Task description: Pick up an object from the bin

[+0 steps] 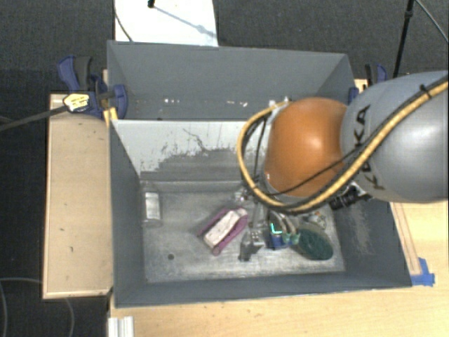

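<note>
**Claw down on the bin floor, wrist blocking much of the action**

Here's the arm [410,146] in from the right edge, and its big orange cover [305,146] sits squarely over the right half of the grey bin [231,90]. It hides a good stretch of the floor and back wall there. A yellow-and-black cable [245,153] loops around the cover and muddles the area further.

Below the cover, the claw [248,248] is low over the floor, close to the front edge and a little right of centre. It's a tangle of metal and shadow down there, and I cannot tell whether the claw is spread or pressed together.

Right against its left side lies a purple-and-white packet [223,229], long and flat, angled from the front toward the back right. Its far end stops just short of the wrist hardware. Whether the claw touches it is hard to call.

On the claw's right is a small blue thing [278,241], partly covered, shape unclear. Just beyond that, a dark green rounded thing [316,245] lies toward the front-right corner, with its upper part tucked beneath the arm.

Over on the left, 1 small pale grey block [152,206] lies alone near the left wall, well apart from everything. There's plenty of bare floor between it and the packet, and along the back-left corner too.
</note>
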### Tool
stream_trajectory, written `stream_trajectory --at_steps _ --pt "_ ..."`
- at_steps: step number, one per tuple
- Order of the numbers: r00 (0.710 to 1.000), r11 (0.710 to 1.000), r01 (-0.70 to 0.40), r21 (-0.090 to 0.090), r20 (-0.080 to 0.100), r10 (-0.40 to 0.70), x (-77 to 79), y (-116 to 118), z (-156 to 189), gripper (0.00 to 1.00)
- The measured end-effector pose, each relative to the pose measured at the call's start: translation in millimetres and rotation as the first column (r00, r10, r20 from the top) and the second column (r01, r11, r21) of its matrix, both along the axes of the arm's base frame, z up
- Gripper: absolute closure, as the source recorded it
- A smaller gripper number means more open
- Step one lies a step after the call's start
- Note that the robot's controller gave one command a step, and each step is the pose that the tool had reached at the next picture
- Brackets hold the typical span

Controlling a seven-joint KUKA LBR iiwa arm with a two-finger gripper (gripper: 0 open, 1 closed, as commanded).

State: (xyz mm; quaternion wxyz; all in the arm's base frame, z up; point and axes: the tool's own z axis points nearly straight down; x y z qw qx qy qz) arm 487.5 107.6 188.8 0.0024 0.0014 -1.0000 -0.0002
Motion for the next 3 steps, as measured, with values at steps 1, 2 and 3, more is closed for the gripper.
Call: stream_trajectory --at_steps 1,2,3 --pt "0.913 0.913 -0.409 -0.001 0.005 0.409 66.0 17 -116 0.0" --pt "0.855 0.855 -0.518 -0.001 0.011 0.518 55.1 26 -88 0.0" --pt "0.781 0.781 -0.624 -0.002 0.011 0.624 63.1 15 -88 0.0"
